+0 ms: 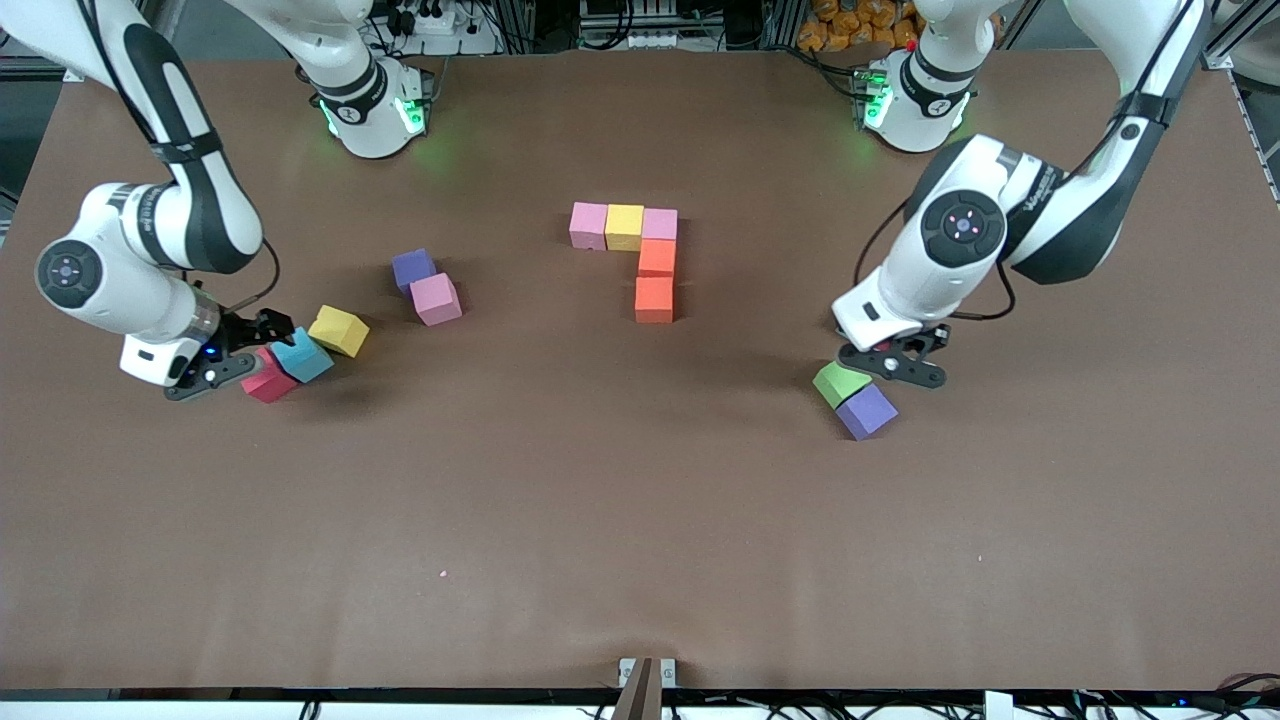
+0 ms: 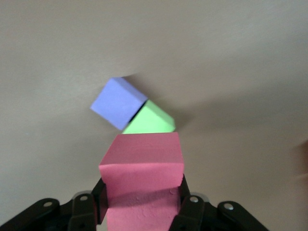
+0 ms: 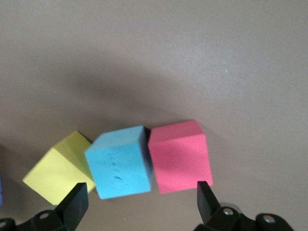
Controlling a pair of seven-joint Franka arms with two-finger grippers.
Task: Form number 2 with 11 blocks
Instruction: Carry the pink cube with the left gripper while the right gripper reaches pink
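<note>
1. The blocks: five are forming a partial digit toward the surface's bases edge.
2. Left gripper jaws are clamping a red block over the green cube.
3. Right gripper jaws are standing wide open, empty, over the light blue block.

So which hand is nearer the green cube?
Left. The left hand, shut on a red cube, is beside the green cube; the right hand is at the right arm's end.

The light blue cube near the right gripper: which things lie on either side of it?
The front view shows the light blue cube between a yellow cube and a red cube; the right wrist view shows it touching both, in front of the open right gripper.
</note>
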